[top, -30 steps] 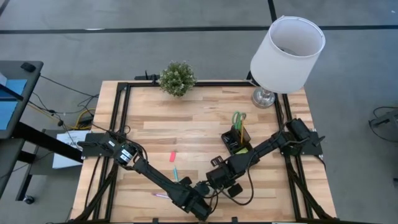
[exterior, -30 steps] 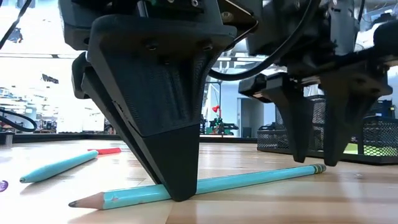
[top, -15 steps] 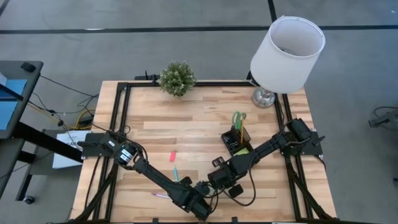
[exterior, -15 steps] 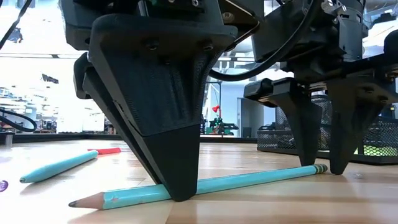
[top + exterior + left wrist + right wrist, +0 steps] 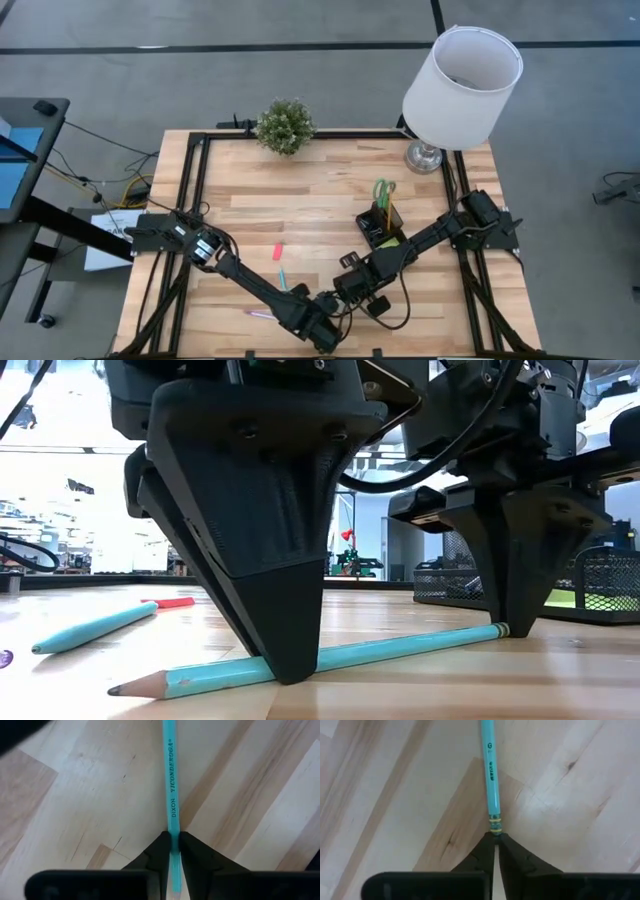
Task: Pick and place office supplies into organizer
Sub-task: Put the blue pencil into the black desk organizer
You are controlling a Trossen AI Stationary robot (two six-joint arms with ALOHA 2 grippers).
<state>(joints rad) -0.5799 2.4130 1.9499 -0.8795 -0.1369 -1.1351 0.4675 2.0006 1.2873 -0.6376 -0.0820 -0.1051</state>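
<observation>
The teal pencil (image 5: 330,657) lies flat on the bench (image 5: 420,690) near its front edge, well apart from the organizer (image 5: 381,228). The left claw (image 5: 171,851) pinches the barrel towards the sharpened tip. The right claw (image 5: 495,842) is pressed together at the eraser end; it seems to nip the ferrule, though whether it truly grips is hard to tell.

The pencil looks light, stiff and slender, with a smooth painted barrel that could roll or slide between hard fingers. A hold nearer its middle would probably balance better than at either end. The lead tip is its fragile part.
</observation>
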